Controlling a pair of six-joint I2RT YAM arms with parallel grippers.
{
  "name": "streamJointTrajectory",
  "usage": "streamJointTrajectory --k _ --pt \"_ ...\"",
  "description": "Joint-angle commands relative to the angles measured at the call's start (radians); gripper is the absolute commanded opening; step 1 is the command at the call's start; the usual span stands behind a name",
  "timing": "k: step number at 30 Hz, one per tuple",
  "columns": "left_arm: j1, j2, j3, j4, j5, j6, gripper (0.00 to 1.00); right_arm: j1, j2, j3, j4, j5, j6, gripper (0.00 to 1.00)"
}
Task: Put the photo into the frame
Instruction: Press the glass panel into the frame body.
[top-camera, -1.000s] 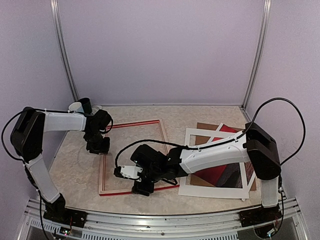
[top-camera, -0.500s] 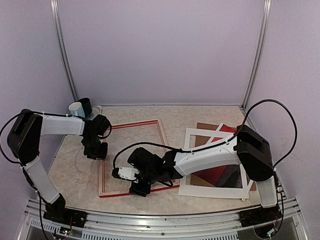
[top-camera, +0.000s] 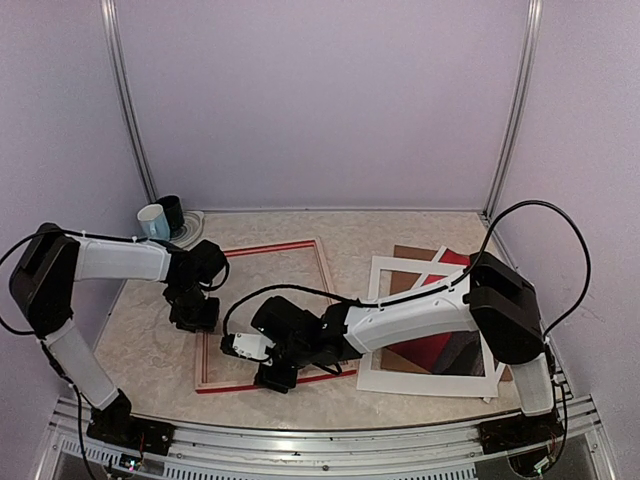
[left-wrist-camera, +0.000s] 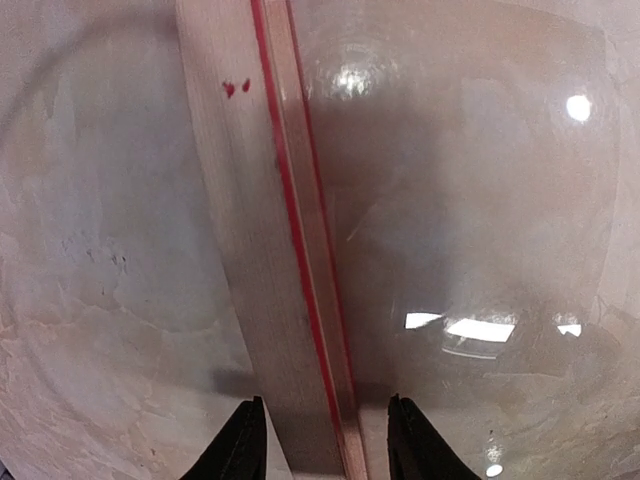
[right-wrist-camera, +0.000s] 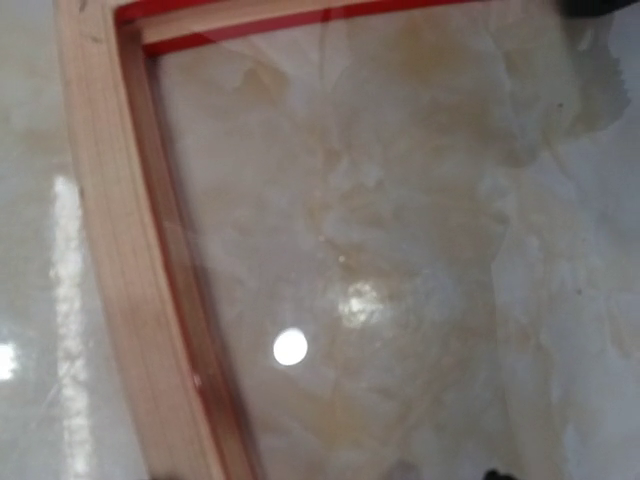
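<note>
Left gripper (top-camera: 196, 315) is astride the left rail of the large red-faced, pale-wood picture frame (top-camera: 270, 246), jaws part-way apart with a sliver of gap showing. No clamp, I'd say. Right gripper (top-camera: 274, 378) hovers over the near rail, and I can't tell its spread. The red sunset photo print (top-camera: 432, 348) lies well to the right, beneath the white card mat (top-camera: 380, 275). This looks like frame-squaring. Next, one arm must free that print.

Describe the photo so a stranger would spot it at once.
Look at the right half of the marble table, where a white mat border lies flat beneath the right arm. The photo is the tilted sheet showing in its opening, over a brown backing board. Alone among them it is red and dark; the frame to the left is a red-edged outline.
</note>
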Motion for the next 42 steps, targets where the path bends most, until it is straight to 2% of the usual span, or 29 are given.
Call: streamJointTrajectory --k 1,8,21,33,42 --pt "-0.010 -0.048 -0.038 -0.077 0.030 -0.051 0.41 0.005 0.031 0.021 0.024 0.042 0.015 0.69" --pt "-0.004 -0.127 -0.019 -0.093 0.037 -0.111 0.40 0.004 0.019 0.017 0.035 0.047 0.013 0.69" --pt "-0.058 -0.214 -0.090 -0.187 0.062 -0.168 0.37 0.004 -0.002 -0.017 0.051 0.053 0.018 0.69" --pt "-0.183 -0.237 -0.136 -0.215 0.099 -0.244 0.38 0.004 -0.001 -0.017 0.055 0.053 0.020 0.69" --pt "-0.214 -0.262 -0.197 -0.212 0.100 -0.290 0.37 0.004 -0.008 -0.028 0.064 0.049 0.018 0.68"
